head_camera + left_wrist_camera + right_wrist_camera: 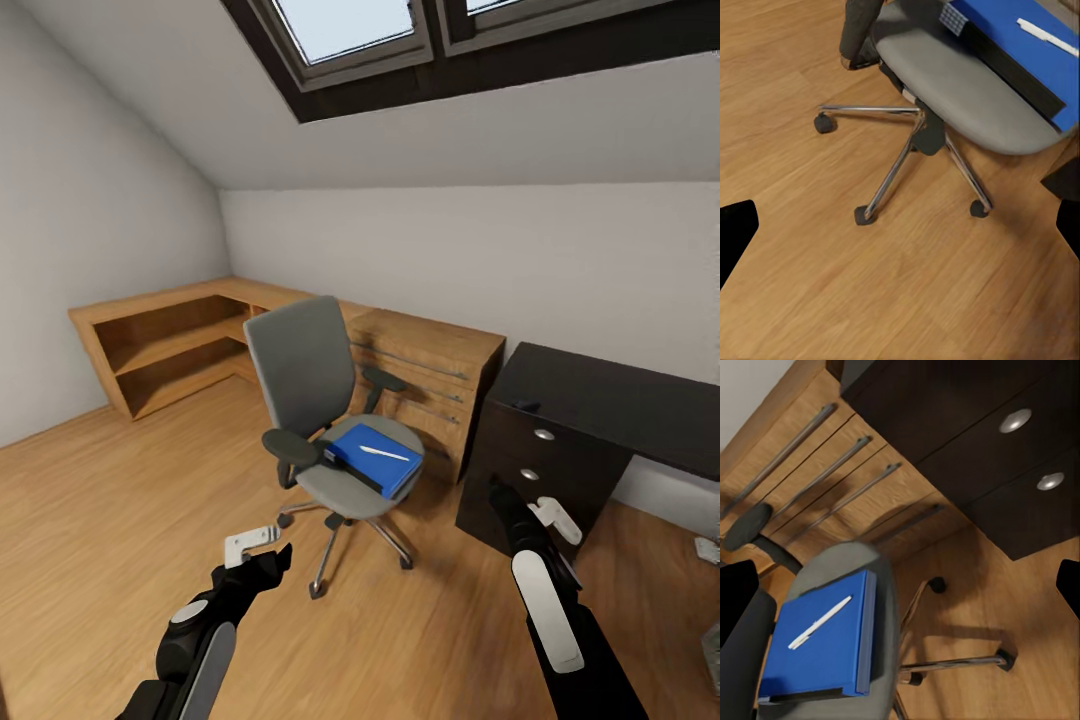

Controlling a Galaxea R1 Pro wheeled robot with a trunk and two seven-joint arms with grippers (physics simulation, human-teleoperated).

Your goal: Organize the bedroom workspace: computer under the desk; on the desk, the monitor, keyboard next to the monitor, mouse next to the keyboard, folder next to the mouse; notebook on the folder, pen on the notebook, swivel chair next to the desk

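Nearest, the left claw (262, 548) and right claw (537, 512) are held open and empty, beyond them the folder (375, 455) with the pen (383, 453) is left on the swivel chair (310, 375), unmoved to the desk (610, 395).

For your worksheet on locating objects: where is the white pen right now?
In the head view, the pen lies on top of the blue folder, on the seat of the grey swivel chair, left of the black desk.
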